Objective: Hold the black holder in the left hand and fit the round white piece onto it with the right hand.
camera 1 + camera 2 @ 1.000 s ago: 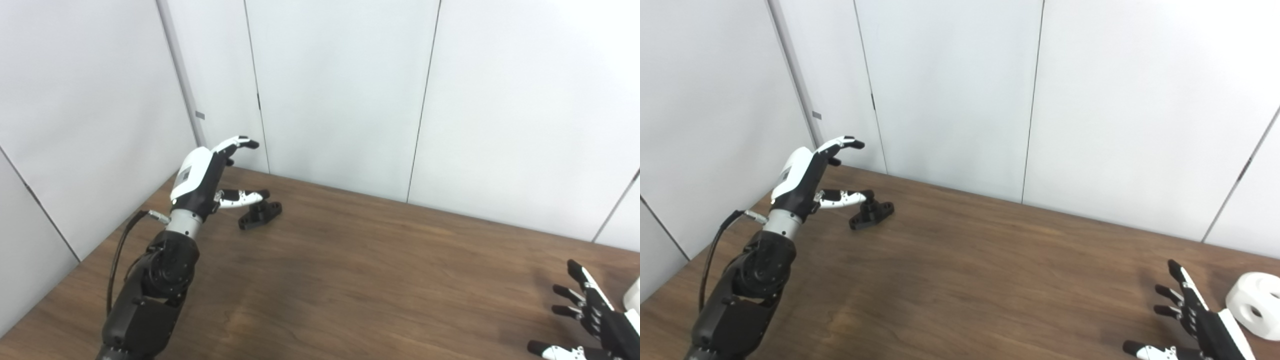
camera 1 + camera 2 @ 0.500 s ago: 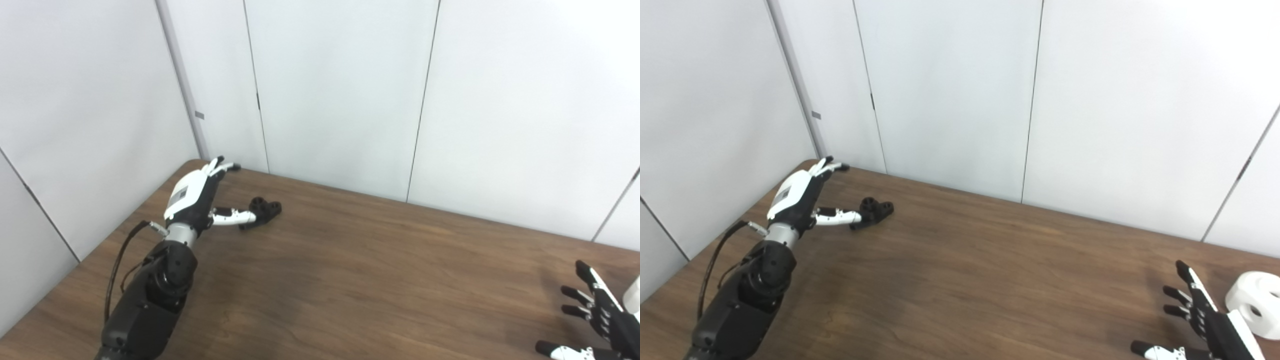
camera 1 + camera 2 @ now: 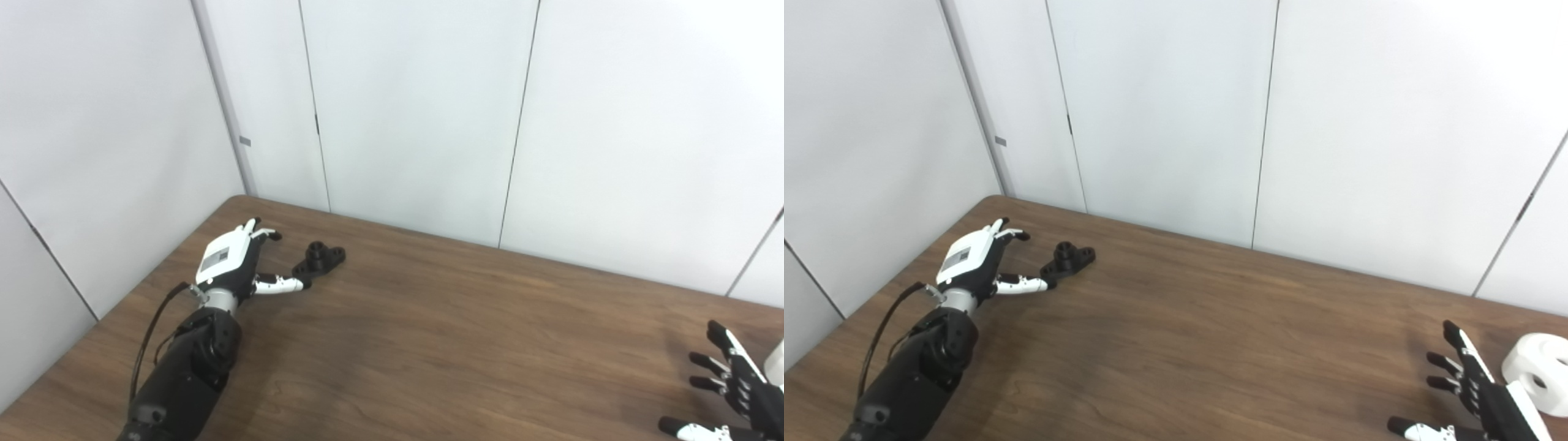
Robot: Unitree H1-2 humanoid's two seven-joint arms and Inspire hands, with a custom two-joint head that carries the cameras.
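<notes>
The desk [image 3: 1213, 343] is a brown wood-grain surface, set against pale wall panels [image 3: 1164, 110].

Round white piece [image 3: 1536, 372]: lies at the far right of the desk, well apart from the holder, and is cut by the frame edge in the left eye view. It appears a thick, stiff plastic disc with holes through its face. Judged light and rigid, smooth enough to slip. The best hold is judged to be across the outer rim, fingers on one side and thumb on the other, leaving the holed face clear for fitting.

Right hand [image 3: 1476, 398]: spread, holding nothing, just beside the white piece on its left, not touching it as far as can be seen.

Left hand [image 3: 236, 269]: low over the desk at the far left, fingers apart, holding nothing. Its thumb [image 3: 278, 284] reaches toward the holder's near end; contact cannot be confirmed.

Black holder [image 3: 318, 260]: lies flat on the desk just right of the left hand. Small, rigid, with a raised round boss and a flat base. Judged light and liable to skid if nudged. Grip the base flanks, keeping the boss exposed.
</notes>
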